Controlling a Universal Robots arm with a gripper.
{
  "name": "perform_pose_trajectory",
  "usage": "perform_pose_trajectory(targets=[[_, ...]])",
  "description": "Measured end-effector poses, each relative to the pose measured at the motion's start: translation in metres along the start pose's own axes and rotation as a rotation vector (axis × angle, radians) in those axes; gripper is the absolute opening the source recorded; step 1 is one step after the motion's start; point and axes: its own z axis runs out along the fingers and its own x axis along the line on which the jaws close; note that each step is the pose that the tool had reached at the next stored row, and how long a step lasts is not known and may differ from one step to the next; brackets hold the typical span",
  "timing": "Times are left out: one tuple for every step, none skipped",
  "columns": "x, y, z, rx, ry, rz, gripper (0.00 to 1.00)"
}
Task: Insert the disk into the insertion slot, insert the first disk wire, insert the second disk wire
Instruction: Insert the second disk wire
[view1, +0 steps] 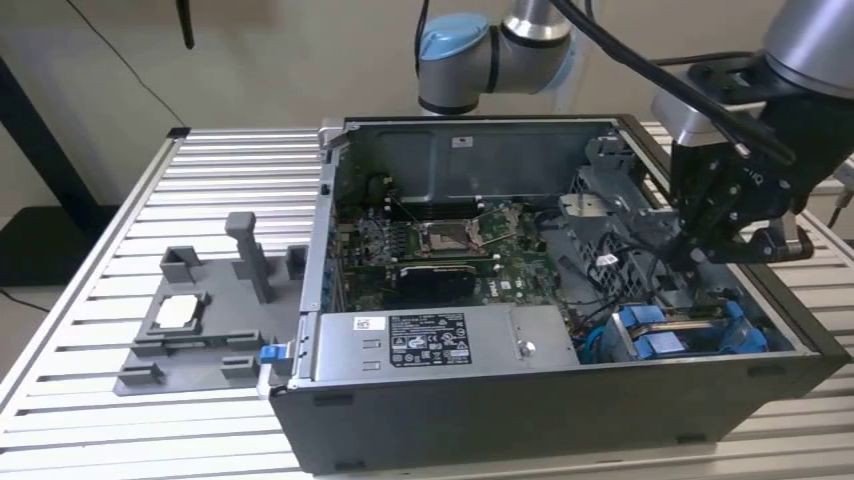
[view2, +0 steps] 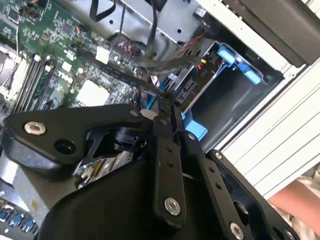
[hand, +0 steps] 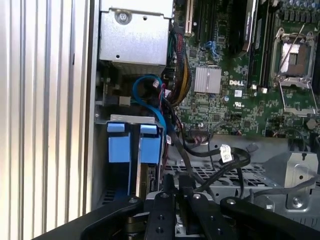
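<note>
Disk (hand: 135, 150), identified by its blue plastic frame, is sitting inside the insertion slot (view1: 747, 300) of the dark drive cage, at the corner of the open computer case (view1: 561, 420) towards the exterior view's right. In the exterior view its blue tabs (view1: 661, 335) are showing just beside the grey power-supply box (view1: 441, 340). The gripper (view1: 687, 262) is hanging low inside the case directly over the cage. In the second wrist view its black fingers (view2: 165, 130) are lying close together with the tips pinching a black wire (view2: 125, 72). That wire is running across the green motherboard (hand: 235, 95) and carrying a small white tag (hand: 225, 152). A blue cable (hand: 152, 100) is looping beside the cage. The case is resting on a ribbed metal table (view1: 120, 270), and a grey fixture (view1: 200, 320) is lying right beside it.
</note>
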Motion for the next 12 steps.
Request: perform_pose_trajectory(targets=[[0.0005,-0.0003,0.0001,0.0003,0.0001,0.002,0.16],[0.0011,-0.0007,0.0003,0.0005,0.0001,0.005,0.16],[0.0017,-0.0011,0.0004,0.0007,0.0002,0.007,0.16],[0.0023,-0.0014,0.0005,0.0009,0.0003,0.010,0.16],[0.0032,-0.0016,0.0005,0.0011,0.0003,0.012,0.16],[0.0041,-0.0017,0.0005,0.0014,0.0003,0.015,0.16],[0.0051,-0.0017,0.0005,0.0016,0.0003,0.017,0.16],[0.0062,-0.0018,0.0004,0.0018,0.0006,0.019,0.16],[0.0070,-0.0017,0.0007,0.0020,0.0008,0.020,0.16],[0.0075,-0.0017,0.0012,0.0021,0.0013,0.022,0.16],[0.0079,-0.0017,0.0018,0.0023,0.0020,0.024,0.16],[0.0085,-0.0017,0.0023,0.0024,0.0028,0.025,0.16]])
